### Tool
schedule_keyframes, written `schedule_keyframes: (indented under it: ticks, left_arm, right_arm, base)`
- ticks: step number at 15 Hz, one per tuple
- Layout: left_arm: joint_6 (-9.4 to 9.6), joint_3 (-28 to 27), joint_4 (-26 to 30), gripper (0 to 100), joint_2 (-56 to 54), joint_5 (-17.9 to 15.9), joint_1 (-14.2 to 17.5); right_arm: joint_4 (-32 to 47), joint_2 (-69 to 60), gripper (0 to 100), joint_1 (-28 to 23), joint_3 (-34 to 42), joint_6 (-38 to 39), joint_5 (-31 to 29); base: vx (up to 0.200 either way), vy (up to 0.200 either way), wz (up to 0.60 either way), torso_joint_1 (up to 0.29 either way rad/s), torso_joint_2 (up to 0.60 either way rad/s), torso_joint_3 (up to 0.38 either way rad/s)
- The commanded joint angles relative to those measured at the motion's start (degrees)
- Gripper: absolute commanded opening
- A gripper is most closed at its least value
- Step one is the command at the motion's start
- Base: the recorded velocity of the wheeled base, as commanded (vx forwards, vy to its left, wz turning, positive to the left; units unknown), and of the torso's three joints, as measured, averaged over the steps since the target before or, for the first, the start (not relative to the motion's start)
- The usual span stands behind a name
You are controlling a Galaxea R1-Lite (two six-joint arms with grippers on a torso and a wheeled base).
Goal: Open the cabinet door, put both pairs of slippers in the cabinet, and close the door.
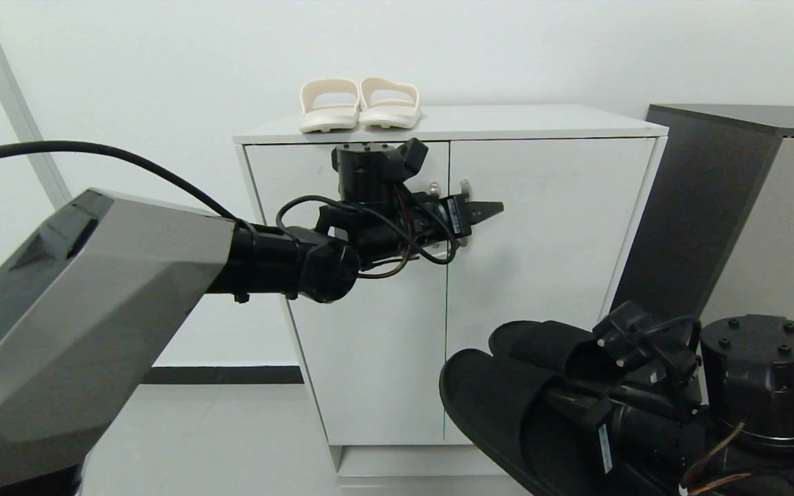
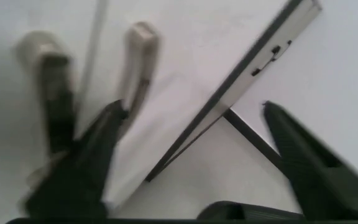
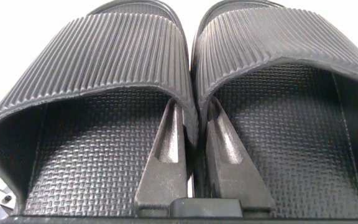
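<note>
- Head view: a white cabinet (image 1: 542,275) with two doors stands against a pale wall (image 1: 128,69). Both doors look closed, meeting at a thin centre seam.
- A pair of cream slippers (image 1: 359,105) sits side by side on the cabinet top, near its left end, toes toward the camera.
- The left arm stretches across from the left, and the left gripper (image 1: 490,207) hangs in front of the upper centre of the doors, level with the small metal handles (image 1: 464,184).
- Left wrist view: the fingers (image 2: 98,155) of this gripper are spread wide with nothing between them. One finger lies close to a blurred handle; the blur makes it impossible to tell whether they touch.
- At the lower right of the head view, a pair of black slippers (image 1: 500,399) is held up in front of the lower part of the right door, toes toward the cabinet.
- Right wrist view: the right gripper (image 3: 191,109) is narrowed onto the pair, one finger inside each slipper, pinching the two inner side walls together under the ribbed straps.
- A dark grey cabinet (image 1: 735,207) stands just beside the white one, on its right.
</note>
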Motion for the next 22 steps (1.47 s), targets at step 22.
schedule_keyframes:
  ticks: [22]
  left_arm:
    - [-1.08,17.96,-13.21,0,-8.18,-3.59,6.1]
  right_arm:
    - [0.08,-2.28,0,0.31,3.64,-3.13,5.0]
  base:
    - [0.0,0.0,0.0,0.0,0.0,0.0]
